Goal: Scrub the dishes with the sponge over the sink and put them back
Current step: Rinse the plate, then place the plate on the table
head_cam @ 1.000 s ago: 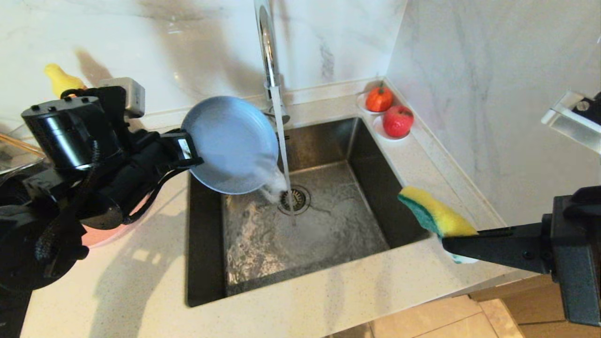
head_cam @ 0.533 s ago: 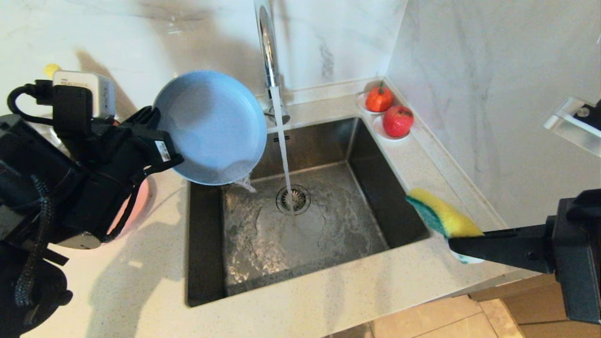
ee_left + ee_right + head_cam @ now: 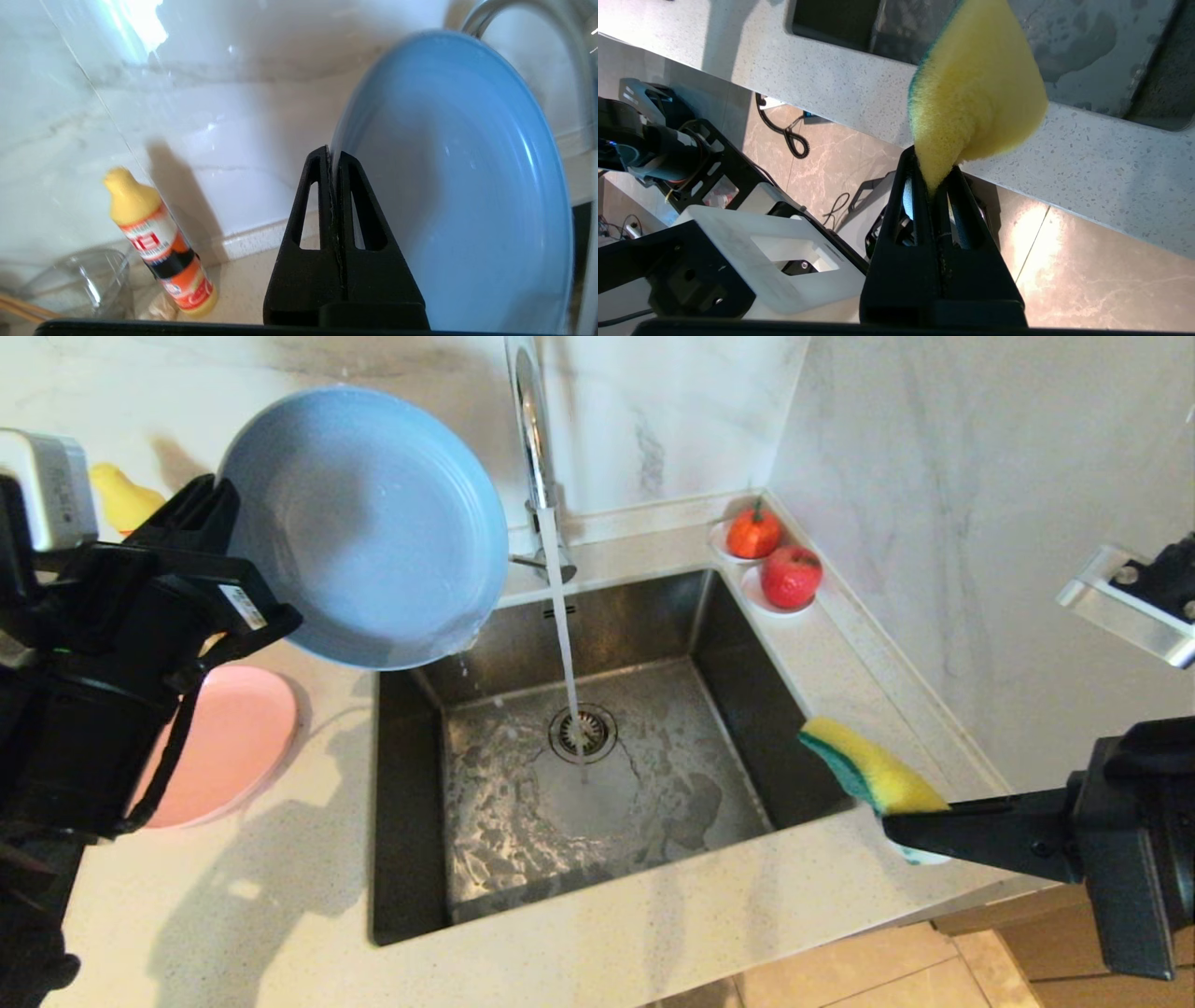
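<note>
Being wet, stiff and judged slippery, the blue plate (image 3: 359, 527) is pinched at its rim by the closed left pincer (image 3: 245, 581), while the soft sponge (image 3: 868, 767) is squeezed in the closed right pincer (image 3: 910, 826).

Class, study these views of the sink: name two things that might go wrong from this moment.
1. The left gripper pinches only the rim of the wet blue plate, so the plate may slip.
2. The plate drips at the sink edge; water may land on the counter near the pink plate.

Soap bottle (image 3: 159, 252) beside glass bowl (image 3: 79, 284) (both blurred).
</note>
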Tool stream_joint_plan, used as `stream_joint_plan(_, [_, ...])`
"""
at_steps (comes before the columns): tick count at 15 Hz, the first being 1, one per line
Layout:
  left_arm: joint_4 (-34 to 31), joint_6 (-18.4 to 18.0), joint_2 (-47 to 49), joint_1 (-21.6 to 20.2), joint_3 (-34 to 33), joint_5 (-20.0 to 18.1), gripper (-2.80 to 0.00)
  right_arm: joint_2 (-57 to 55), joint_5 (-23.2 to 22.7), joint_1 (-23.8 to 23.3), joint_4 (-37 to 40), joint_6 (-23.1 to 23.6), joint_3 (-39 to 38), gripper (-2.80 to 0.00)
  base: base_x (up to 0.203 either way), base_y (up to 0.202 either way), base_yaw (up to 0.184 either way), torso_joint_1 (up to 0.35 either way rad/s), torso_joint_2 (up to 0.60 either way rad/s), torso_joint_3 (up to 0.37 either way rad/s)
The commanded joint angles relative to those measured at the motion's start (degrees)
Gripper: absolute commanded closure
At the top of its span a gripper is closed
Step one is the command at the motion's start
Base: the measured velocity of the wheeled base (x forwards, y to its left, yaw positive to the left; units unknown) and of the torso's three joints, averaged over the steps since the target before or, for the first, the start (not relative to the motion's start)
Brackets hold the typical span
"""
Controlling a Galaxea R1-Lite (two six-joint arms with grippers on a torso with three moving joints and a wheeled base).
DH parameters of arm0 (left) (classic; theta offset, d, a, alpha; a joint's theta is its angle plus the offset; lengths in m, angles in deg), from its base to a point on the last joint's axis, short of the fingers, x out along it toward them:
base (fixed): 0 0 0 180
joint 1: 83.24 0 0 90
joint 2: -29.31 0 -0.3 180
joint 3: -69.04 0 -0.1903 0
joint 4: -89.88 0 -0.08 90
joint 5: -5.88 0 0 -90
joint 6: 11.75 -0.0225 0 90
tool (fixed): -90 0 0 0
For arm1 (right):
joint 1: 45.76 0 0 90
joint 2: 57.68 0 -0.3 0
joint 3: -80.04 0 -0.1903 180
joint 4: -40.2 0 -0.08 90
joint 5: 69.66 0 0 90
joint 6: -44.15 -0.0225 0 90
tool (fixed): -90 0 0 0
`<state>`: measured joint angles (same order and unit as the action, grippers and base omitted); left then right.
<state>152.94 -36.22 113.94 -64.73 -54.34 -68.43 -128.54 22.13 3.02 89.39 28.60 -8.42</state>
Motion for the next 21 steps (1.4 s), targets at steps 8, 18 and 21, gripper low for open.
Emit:
stream_joint_plan(8, [-26.9,6.5,-7.7,-0.3,-1.4,4.4,0.00,0.9,0.0,-0.2,-0.1,-0.2,-2.1,0.00,0.000,0.000,0.000,0.000,0.00,0.000])
stream_joint_plan(18, [-96.4,48.4,-22.5,-6.3,23.8,-3.9,0.00,0.4,0.0,-2.2,-0.1,-0.2,-3.4,0.00,0.000,0.000,0.000,0.000,0.00,0.000])
stream_joint_plan(21, [-97.9,53.1,-23.5,-14.1,24.8,-3.8,0.00,-0.3,-0.1,-2.8,-0.1,-0.2,-4.2,0.00,0.000,0.000,0.000,0.000,0.00,0.000])
